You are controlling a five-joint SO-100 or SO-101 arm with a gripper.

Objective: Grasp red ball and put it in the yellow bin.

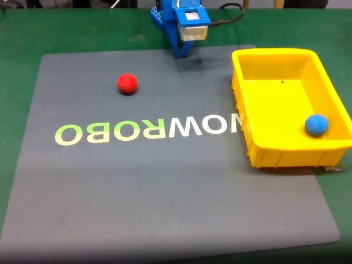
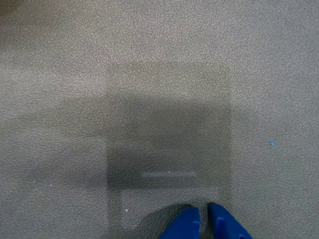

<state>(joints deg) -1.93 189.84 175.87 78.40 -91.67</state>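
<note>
Up at the top centre of the fixed view, the blue gripper points down at the far edge of the grey mat, its tips drawn close together with nothing between them. The red ball sits alone on the mat in the upper left, well apart from the gripper. The yellow bin fills the right side (a blue ball lies in its lower right corner).

Down at the bottom edge of the wrist view, the two blue fingertips show nearly together, a thin gap between them, over bare textured mat and the arm's own shadow.
</note>
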